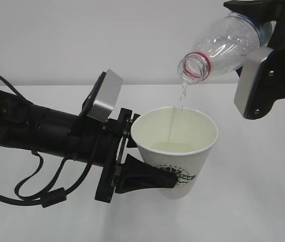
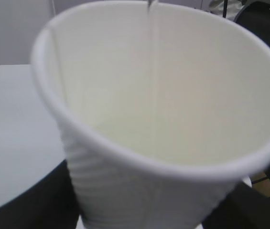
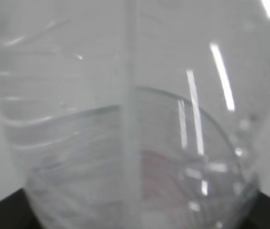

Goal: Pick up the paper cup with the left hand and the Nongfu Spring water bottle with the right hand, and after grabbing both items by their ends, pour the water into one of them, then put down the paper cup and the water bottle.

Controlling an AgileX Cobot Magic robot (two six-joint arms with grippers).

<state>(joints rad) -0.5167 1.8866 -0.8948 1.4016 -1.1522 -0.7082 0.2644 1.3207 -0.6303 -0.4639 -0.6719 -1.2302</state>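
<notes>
The paper cup (image 1: 175, 151) sits upright above the white desk (image 1: 243, 201), clamped low on its wall by the left claw (image 1: 150, 176) reaching in from nine o'clock. At one o'clock the Nongfu Spring water bottle (image 1: 223, 45) tilts mouth-down (uncapped), clamped in the right claw (image 1: 263, 30), and a thin stream of water (image 1: 181, 98) falls into the cup.

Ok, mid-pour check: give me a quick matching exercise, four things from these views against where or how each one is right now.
Things:
1. paper cup
2. water bottle
3. water
4. left gripper

States:
A. tilted neck-down at upper right
B. falling in a thin stream
C. clamped on the cup's lower side
D. upright, mouth open, off the table

Pairs: 1-D, 2-A, 3-B, 4-C
</notes>
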